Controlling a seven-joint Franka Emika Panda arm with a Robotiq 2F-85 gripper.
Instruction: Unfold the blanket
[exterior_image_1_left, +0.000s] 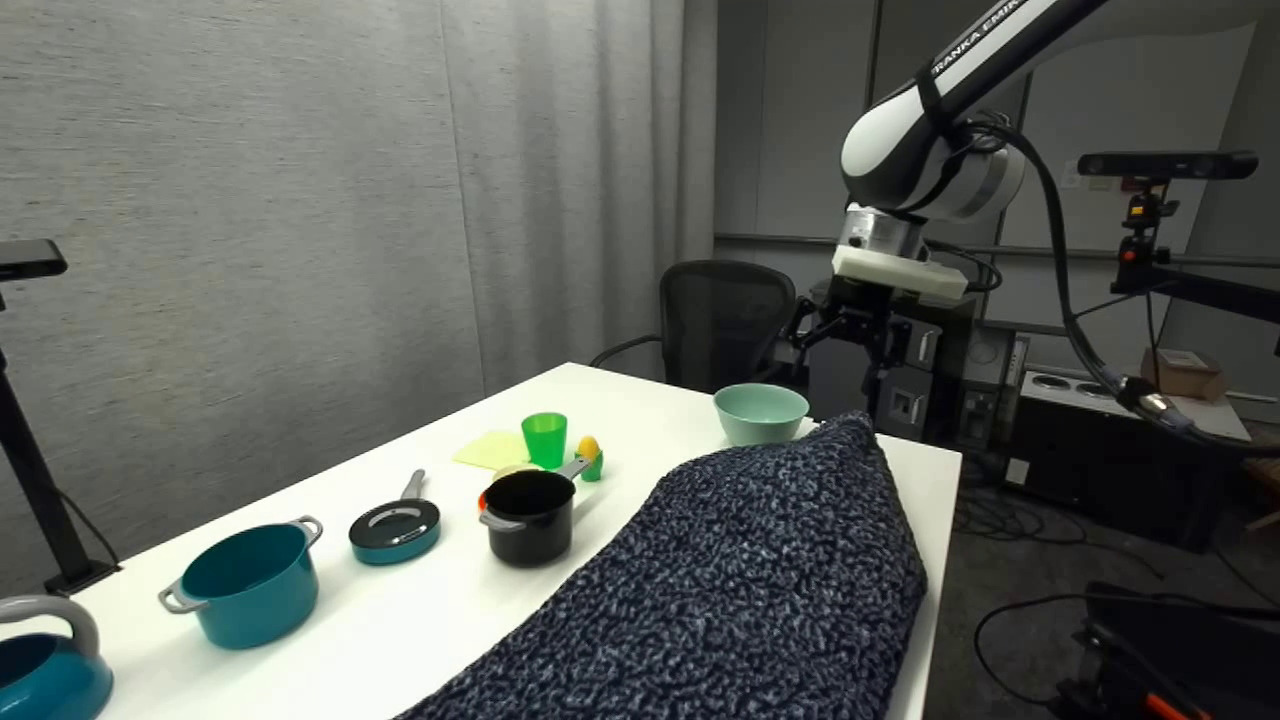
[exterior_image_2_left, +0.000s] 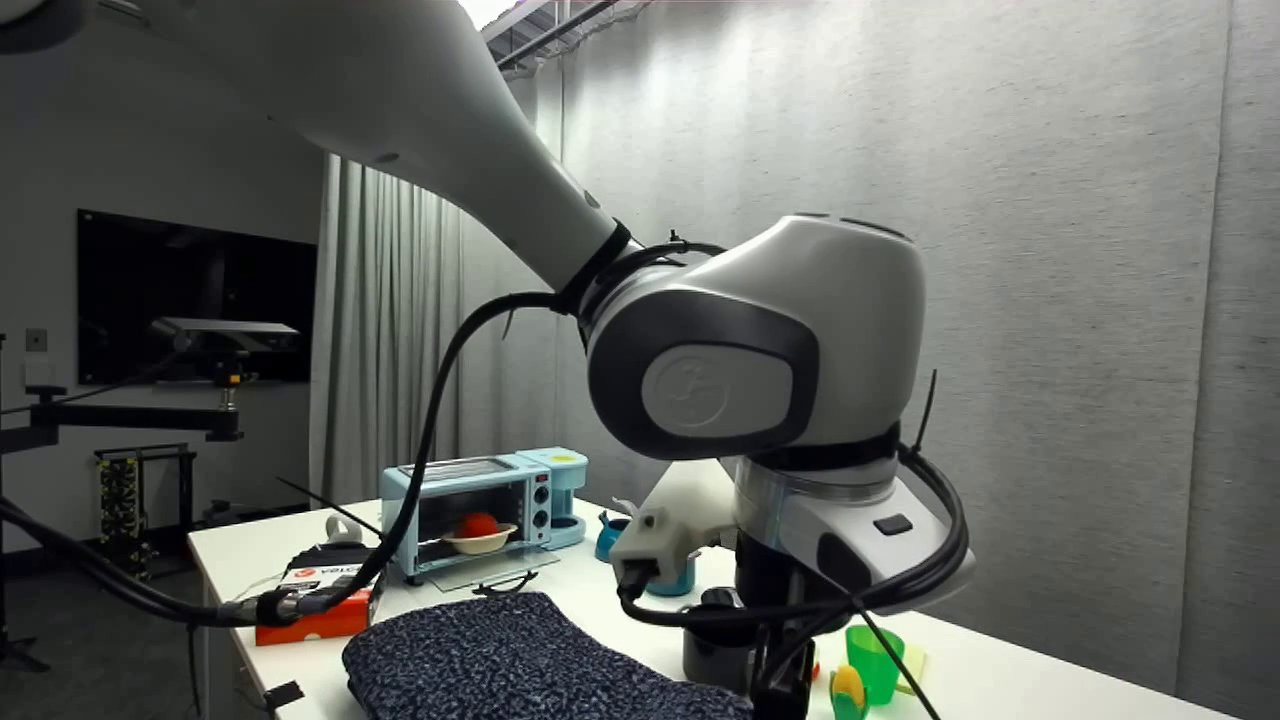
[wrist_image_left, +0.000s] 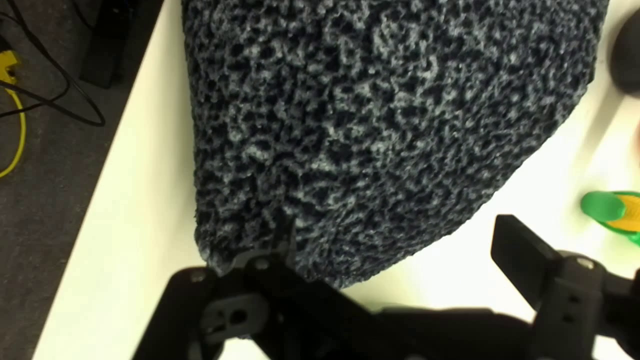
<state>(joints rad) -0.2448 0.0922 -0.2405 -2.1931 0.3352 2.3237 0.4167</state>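
The blanket is dark navy flecked with grey-blue. It lies bunched along one side of the white table, tapering to a raised point near the mint bowl. It also shows in an exterior view, partly cut off below, and fills much of the wrist view. My gripper is above the blanket's narrow end, with its fingers spread and nothing between them. In the wrist view the gripper has one finger over the blanket's tip and the other over bare table. In an exterior view the arm hides most of it.
A mint bowl stands beside the blanket's tip. A black pot, green cup, toy corn, lidded pan and teal pot stand alongside. A toaster oven and orange box are behind. The table edge runs close by the blanket.
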